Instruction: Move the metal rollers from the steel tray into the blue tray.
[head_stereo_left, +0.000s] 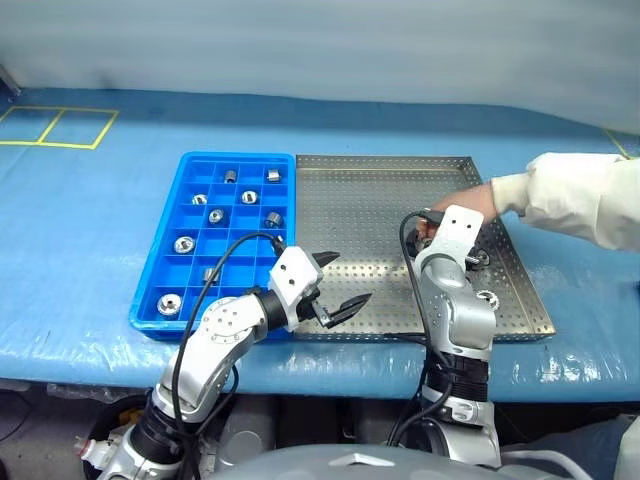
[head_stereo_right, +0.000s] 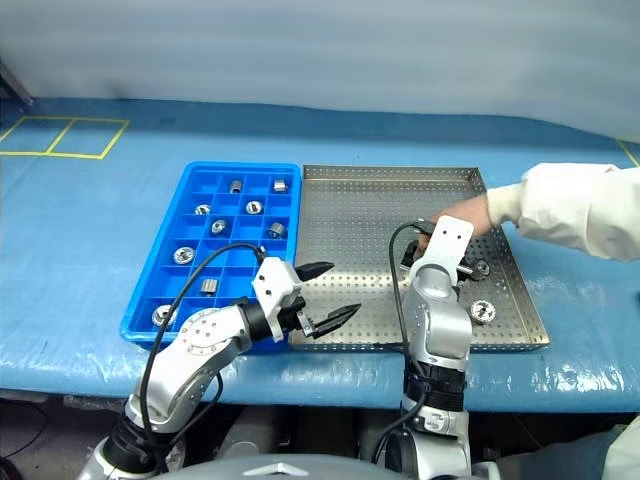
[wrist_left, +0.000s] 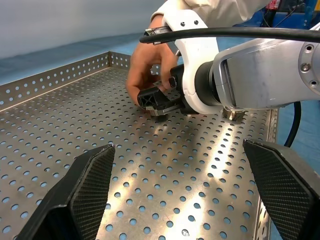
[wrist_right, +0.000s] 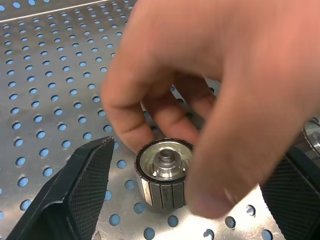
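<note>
**A:** Blue plastic on the left first: the blue tray (head_stereo_left: 160, 300) already has rollers sitting in several of its compartments, such as one in a near corner cell (head_stereo_left: 169, 303). Others are free.

**B:** And the left gripper (head_stereo_left: 338, 285)?

**A:** Its jaws stand wide with nothing between them, hovering over the near edge of the steel tray (head_stereo_left: 350, 200), just beside the blue tray. It points across the perforated sheet toward the other arm.

**B:** So the work is on the right.

**A:** Yes. The right gripper (wrist_right: 190, 192) is down over the right part of the steel tray, jaws wide and not gripping anything. A roller (wrist_right: 164, 179) stands upright between them, but a person's hand (wrist_right: 210, 85) is on it, fingertips around its rim.

**B:** Then closing now is a bad idea.

**A:** I'd judge so. Best to wait until the hand is away, then centre the roller between the pads and close squarely on its ribbed side.

**B:** Anything else nearby?

**A:** Another roller (head_stereo_left: 487, 297) lies near the right rim, close enough that the outer finger could nudge it.
</note>
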